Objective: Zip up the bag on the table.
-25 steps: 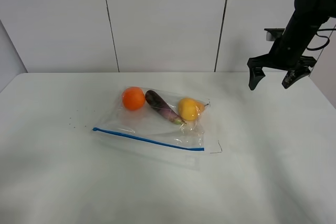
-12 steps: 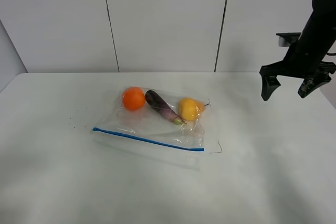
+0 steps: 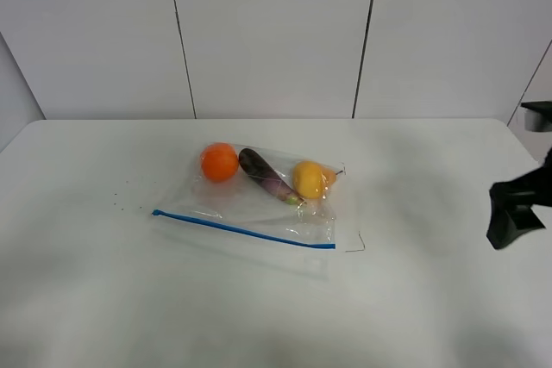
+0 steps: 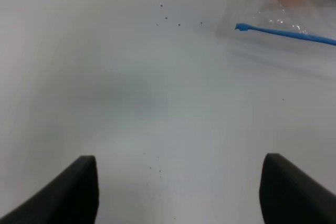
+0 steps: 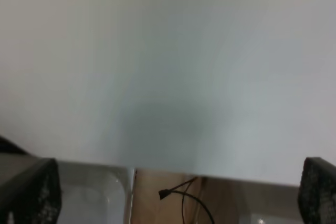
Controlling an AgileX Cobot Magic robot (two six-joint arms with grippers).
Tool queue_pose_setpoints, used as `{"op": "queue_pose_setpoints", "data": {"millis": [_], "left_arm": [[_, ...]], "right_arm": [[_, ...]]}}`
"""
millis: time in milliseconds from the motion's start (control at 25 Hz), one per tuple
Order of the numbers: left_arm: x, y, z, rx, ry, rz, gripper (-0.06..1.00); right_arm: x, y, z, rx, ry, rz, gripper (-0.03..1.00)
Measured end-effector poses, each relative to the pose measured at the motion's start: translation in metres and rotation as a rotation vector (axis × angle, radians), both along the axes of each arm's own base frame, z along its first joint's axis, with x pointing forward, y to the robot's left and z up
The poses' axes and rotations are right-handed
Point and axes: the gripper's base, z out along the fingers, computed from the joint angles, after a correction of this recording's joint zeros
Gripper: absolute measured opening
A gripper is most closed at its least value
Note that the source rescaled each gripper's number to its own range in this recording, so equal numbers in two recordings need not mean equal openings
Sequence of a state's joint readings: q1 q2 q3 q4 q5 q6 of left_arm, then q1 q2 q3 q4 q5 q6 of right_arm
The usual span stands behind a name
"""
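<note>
Clear fruit-filled bag flat on table

My right gripper matte black and angular, my fingers coarse, speckled black with blunt ends, my left gripper's fingers smooth black wedges with slanted upper edges

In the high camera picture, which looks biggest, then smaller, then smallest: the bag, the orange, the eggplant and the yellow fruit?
1. The bag, by far.
2. The eggplant, longest of the three.
3. The orange and the yellow fruit look alike; no ranking.
</note>
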State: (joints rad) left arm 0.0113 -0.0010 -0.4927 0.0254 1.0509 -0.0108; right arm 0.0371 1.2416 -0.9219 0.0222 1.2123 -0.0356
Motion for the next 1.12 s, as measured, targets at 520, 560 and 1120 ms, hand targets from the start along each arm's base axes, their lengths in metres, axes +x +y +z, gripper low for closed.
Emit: {"op": "queue_pose_setpoints", "data": {"millis": [520,560,1120], "left_arm": [[0.000,0.000,0.000,0.000,0.000,0.000,0.95],[0.000,0.000,0.000,0.000,0.000,0.000,0.95],[0.000,0.000,0.000,0.000,0.000,0.000,0.95]], "right_arm": [[-0.147,-0.006,0.002,0.026,-0.623,-0.012,1.00],[-0.155,-0.006,0.001,0.030,-0.662,-0.016,1.00],[-0.191,-0.007,0.001,0.043,-0.878,-0.021,1.00]]}}
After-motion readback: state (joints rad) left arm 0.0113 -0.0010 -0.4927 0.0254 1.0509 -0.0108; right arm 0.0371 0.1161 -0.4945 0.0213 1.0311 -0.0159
